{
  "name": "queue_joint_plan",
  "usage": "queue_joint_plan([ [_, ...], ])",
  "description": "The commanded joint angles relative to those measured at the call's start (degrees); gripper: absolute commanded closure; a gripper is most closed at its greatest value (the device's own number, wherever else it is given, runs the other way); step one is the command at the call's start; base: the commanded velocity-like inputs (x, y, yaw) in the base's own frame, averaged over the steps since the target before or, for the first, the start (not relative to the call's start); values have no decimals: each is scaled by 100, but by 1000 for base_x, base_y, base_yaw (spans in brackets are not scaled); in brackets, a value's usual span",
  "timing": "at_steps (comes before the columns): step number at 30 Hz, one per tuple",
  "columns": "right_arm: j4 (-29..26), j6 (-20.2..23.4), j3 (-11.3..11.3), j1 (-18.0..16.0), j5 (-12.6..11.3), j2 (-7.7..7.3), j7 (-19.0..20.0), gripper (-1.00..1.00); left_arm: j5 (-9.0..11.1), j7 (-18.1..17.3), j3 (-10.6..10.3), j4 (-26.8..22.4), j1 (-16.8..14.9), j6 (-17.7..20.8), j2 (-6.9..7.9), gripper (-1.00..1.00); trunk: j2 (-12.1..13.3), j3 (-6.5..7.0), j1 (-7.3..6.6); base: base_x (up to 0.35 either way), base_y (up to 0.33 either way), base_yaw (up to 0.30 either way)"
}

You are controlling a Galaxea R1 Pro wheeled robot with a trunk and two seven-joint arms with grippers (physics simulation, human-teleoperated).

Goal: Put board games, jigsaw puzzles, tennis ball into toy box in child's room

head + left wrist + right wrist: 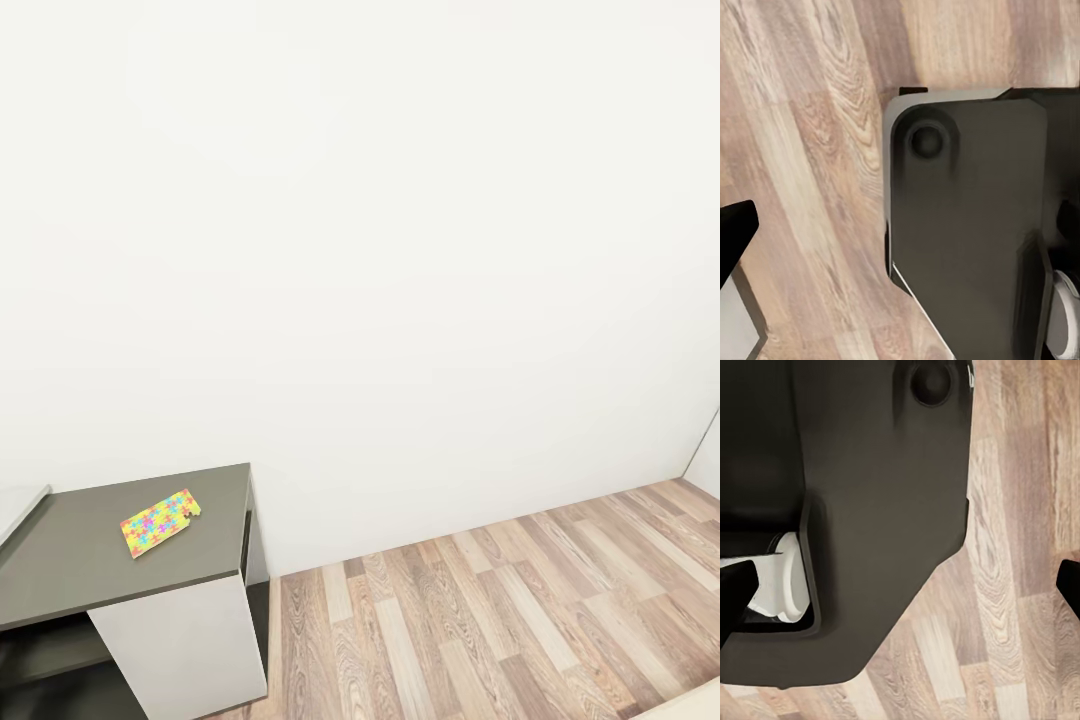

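- Through my head camera I face a plain white wall (400,250) that takes up most of the frame.
- At the lower left of the frame stands a dark grey table (60,570) with a white side panel (185,640) beneath its near corner.
- One jigsaw puzzle (160,522) lies flat on that tabletop, brightly coloured in yellow, pink, blue and green, set at a slant near the table's right end and well in from every edge.
- A pale grey strip (22,505) shows at the far left edge of the frame, beside the tabletop; I cannot tell what it is.
- Wooden plank floor (500,620) fills the lower right of the frame and runs up to the foot of the wall.
- From my left wrist camera I see my own dark base (967,225) over the wood floor (810,150), with a white wheel (1066,315) at the lower right of that frame.
- One black fingertip of my left gripper (736,232) pokes in at the left edge; I cannot tell whether those jaws are apart or together.
- From my right wrist camera I see the dark base (870,510) again, a white wheel (784,577) at the left, and floor planks (1012,547) on the right.
- Black fingertips of my right gripper (735,592) sit at the left and right edges of that frame, so these jaws stand apart with nothing between them.
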Motion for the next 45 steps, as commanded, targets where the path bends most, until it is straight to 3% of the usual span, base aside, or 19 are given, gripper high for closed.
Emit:
queue_joint_plan([
  [1,-22,-56,-2,-1,-2,12,3,-100,5,-4,1,-59,-68,100,19,-100,-3,-2,2,0,0,0],
  [8,-391,-496,-13,-4,-20,134,34,-100,38,-35,17,-178,-615,931,129,-100,-3,-2,2,0,0,0],
  [12,-767,-440,-10,-78,-10,181,58,-100,52,-50,32,-274,-1010,1379,162,-100,-3,-2,2,0,0,0],
  [17,-1575,273,-11,-342,-17,197,69,-100,66,-64,45,-573,-1491,2134,178,-100,-3,-2,2,0,0,0],
  [22,-3152,1550,-16,-461,-27,251,62,-100,70,-139,60,-1451,-1732,3162,208,-100,-3,-2,2,0,0,0],
  [23,-3748,2078,-17,-473,-35,290,59,-100,70,-252,63,-1798,-1755,3444,213,-100,-3,-2,2,0,0,0],
  [25,-4370,2619,-17,-480,-50,319,54,-100,70,-430,67,-2148,-1770,3713,229,-100,-3,-2,2,0,0,0],
  [26,-4996,3134,-17,-486,-75,339,53,-100,70,-666,69,-2495,-1779,3983,265,-100,-3,-2,2,0,0,0],
  [28,-5584,3582,-18,-495,-120,352,52,-100,70,-941,70,-2839,-1787,4255,319,-100,-3,-2,2,0,0,0],
  [29,-6109,3949,-21,-523,-183,360,46,-100,70,-1246,71,-3195,-1792,4536,383,-100,-3,-2,2,0,0,0],
  [31,-6562,4238,-28,-567,-262,356,41,-100,67,-1562,74,-3568,-1795,4822,455,-100,-3,-2,2,0,0,0],
  [35,-7505,4919,-134,-809,-527,316,32,-100,63,-2495,210,-4755,-1796,5591,737,-100,-3,-2,2,0,0,0],
  [39,-7952,5475,-332,-1040,-637,302,37,-100,57,-3199,586,-5546,-1796,5975,929,-100,-3,-2,2,0,0,0],
  [40,-8071,5621,-423,-1096,-658,297,43,-100,54,-3460,786,-5759,-1796,6049,986,-100,-3,-2,2,0,0,0],
  [45,-8438,5844,-623,-1160,-689,285,58,-100,28,-4145,1386,-6047,-1789,6139,1117,-100,-3,-2,2,0,0,0],
])
